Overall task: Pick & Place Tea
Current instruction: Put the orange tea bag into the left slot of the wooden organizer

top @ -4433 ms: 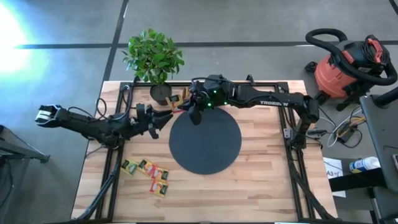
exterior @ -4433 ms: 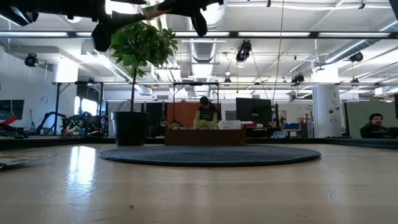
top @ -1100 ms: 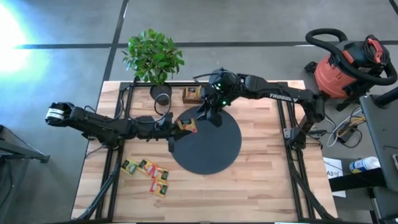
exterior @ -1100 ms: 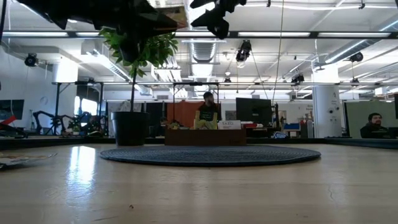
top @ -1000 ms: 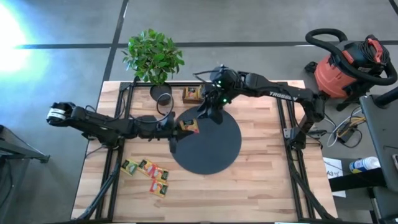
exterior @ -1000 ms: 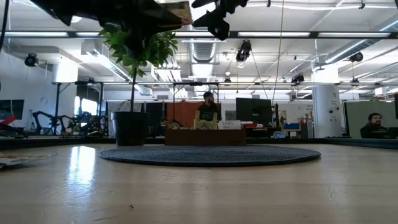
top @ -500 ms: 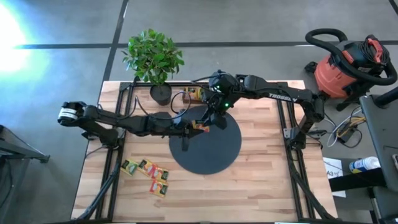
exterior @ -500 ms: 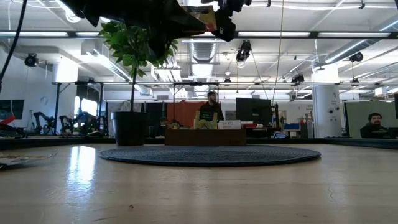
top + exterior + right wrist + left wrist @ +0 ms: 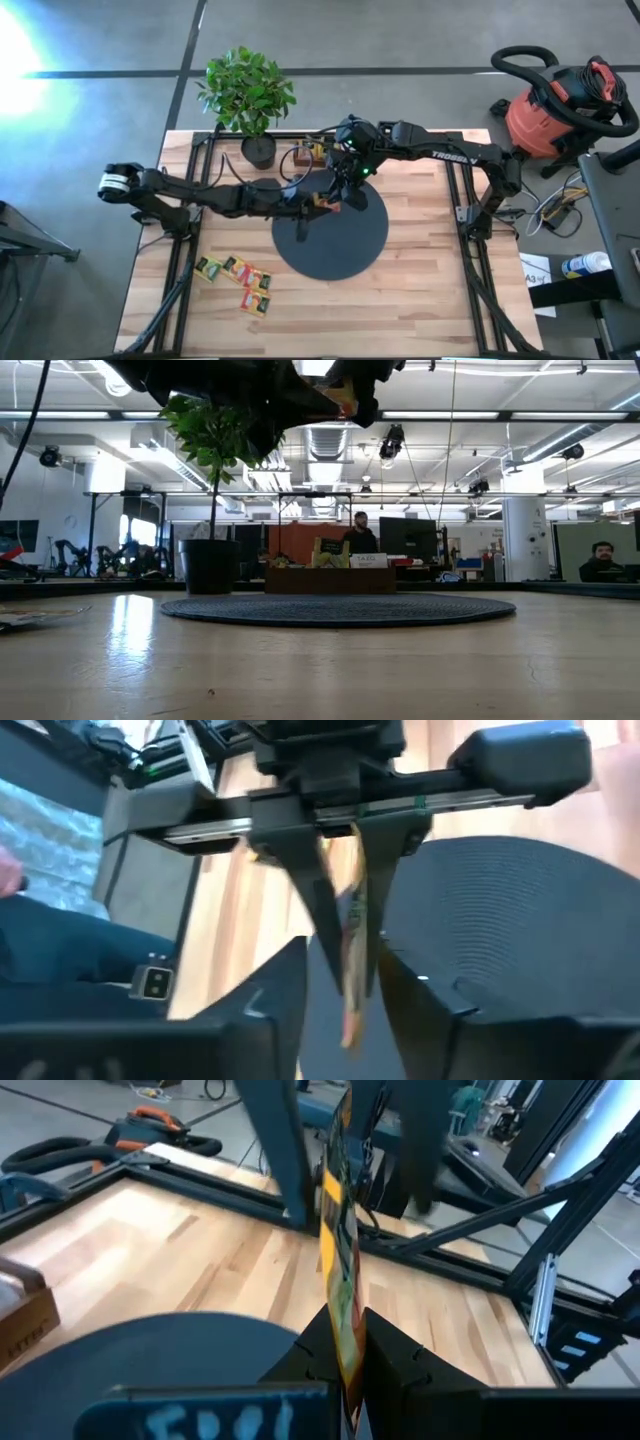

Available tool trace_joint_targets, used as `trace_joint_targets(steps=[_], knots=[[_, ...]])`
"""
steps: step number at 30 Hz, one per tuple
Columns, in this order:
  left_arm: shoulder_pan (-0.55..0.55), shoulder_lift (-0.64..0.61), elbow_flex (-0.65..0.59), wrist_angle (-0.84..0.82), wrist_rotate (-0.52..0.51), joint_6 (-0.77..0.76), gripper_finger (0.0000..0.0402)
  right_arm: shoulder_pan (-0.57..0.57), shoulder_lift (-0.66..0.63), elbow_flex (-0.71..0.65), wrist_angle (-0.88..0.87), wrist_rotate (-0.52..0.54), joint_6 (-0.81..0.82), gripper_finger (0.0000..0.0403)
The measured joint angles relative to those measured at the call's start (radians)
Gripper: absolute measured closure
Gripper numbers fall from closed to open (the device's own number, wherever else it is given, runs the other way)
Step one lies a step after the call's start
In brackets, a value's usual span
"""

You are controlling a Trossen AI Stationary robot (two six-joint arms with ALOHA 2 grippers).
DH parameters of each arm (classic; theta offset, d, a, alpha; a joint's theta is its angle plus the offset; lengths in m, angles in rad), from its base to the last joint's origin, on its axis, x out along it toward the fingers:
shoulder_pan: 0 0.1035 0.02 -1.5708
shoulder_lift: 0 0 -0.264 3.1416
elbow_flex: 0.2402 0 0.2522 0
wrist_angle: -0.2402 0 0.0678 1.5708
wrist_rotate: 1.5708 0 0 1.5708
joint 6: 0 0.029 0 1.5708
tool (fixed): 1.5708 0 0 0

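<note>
Left gripper (image 9: 318, 206): clamped shut on 1 sachet (image 9: 325, 204), held up off the table, above the far-left part of the disc (image 9: 345, 245). In left wrist view, sachet (image 9: 338, 1270) pinched edge-on between the 2 fingers (image 9: 395, 1350), standing upright out of them. Right gripper (image 9: 340, 196): directly facing, fingers either side of the same sachet; in right wrist view, fingers (image 9: 285, 985) straddling the lower edge of the sachet (image 9: 352, 935), contact unclear, so can't tell if gripping. Near the table's front left, well apart from both grippers: 4 more sachets (image 9: 238, 280) lying flat. Behind the grippers, at the far edge: tray (image 9: 306, 153), plant (image 9: 248, 92) just left of it.
</note>
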Motion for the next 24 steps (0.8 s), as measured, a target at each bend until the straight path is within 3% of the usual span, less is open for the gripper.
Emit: trace_joint_targets(steps=[8,12,15,18,24], knots=[[0.002,0.014,0.038,-0.027,-0.016,0.008,0.0398,0.0,0.0,-0.003,-0.007,0.077,-0.038,0.0387],[0.001,-0.001,0.037,-0.058,-0.103,-0.02,0.0377,-0.001,0.0,-0.003,-0.003,0.105,-0.054,0.0394],[0.001,-0.018,0.037,-0.096,-0.119,-0.065,0.0347,-0.002,0.0,-0.004,-0.009,0.116,-0.07,0.0394],[-0.004,-0.028,0.036,-0.151,-0.122,-0.102,0.0311,-0.001,0.0,-0.004,-0.004,0.197,-0.083,0.0394],[-0.037,-0.088,0.026,-0.411,-0.252,-0.226,0.0266,-0.065,0.0,-0.005,0.075,0.311,-0.105,0.0395]])
